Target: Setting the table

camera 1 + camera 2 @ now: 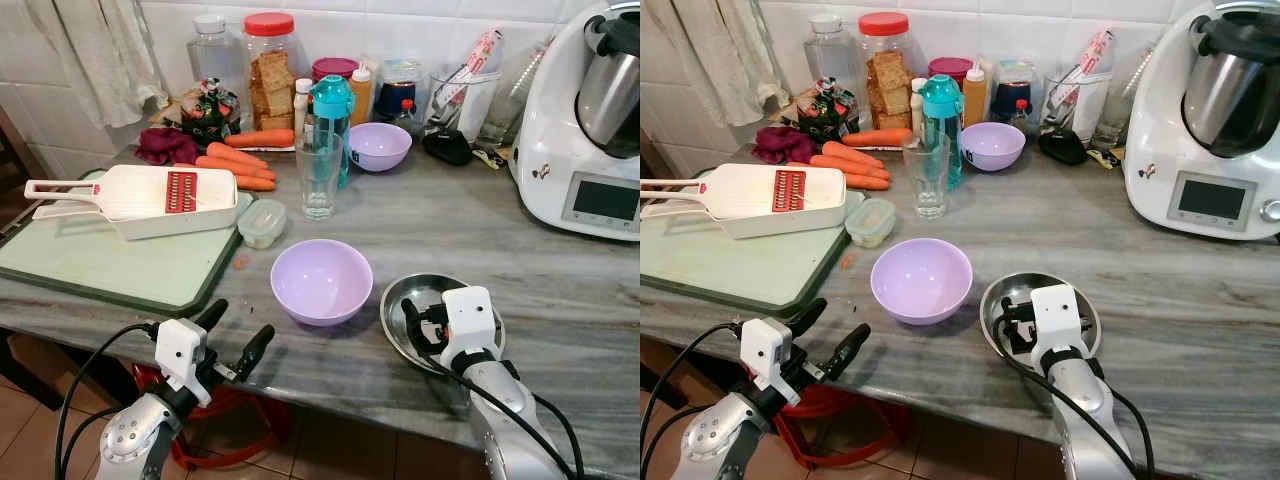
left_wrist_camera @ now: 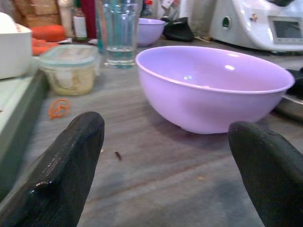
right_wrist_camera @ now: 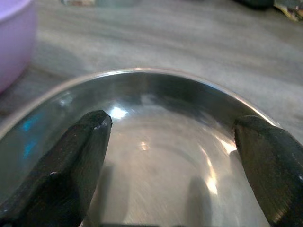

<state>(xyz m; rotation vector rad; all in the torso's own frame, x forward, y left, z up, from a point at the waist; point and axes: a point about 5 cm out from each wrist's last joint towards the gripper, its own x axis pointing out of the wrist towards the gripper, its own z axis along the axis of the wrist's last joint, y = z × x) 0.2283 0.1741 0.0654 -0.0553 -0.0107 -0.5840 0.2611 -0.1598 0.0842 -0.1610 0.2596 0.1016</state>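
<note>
Two vessels at the front edge: lilac bowl (image 1: 321, 281) and steel dish (image 1: 420, 296), side by side, apart by a narrow gap.
Lilac bowl, place: upright on the grey tabletop (image 1: 480, 215), near its front edge, at 3 o'clock from the green cutting board (image 1: 90, 262).
Steel dish, place: shallow, round, at 3 o'clock from the lilac bowl.
Right gripper (image 3: 175, 165): fingers spread wide, grasping nothing, tips lowered inside the steel dish, one at each side of its hollow.
Left gripper (image 2: 175, 156): released, fingers apart, just over the front edge of the tabletop; lilac bowl lies at about 1 o'clock from it, near but not touching.
Key relation: both vessels are round, so no long axis governs the grasp; right arm already over the dish, left arm nearer the bowl.
Judged step: taking hold of the dish rim likely comes first.
Risk: smooth steel may slip between the fingers.
Behind, 12 o'clock of bowl: glass tumbler (image 1: 318, 175), small lidded tub (image 1: 261, 222).
Farther back: second lilac bowl (image 1: 379, 146), carrots (image 1: 236, 164).
Far right: white kitchen machine (image 1: 585, 120).
</note>
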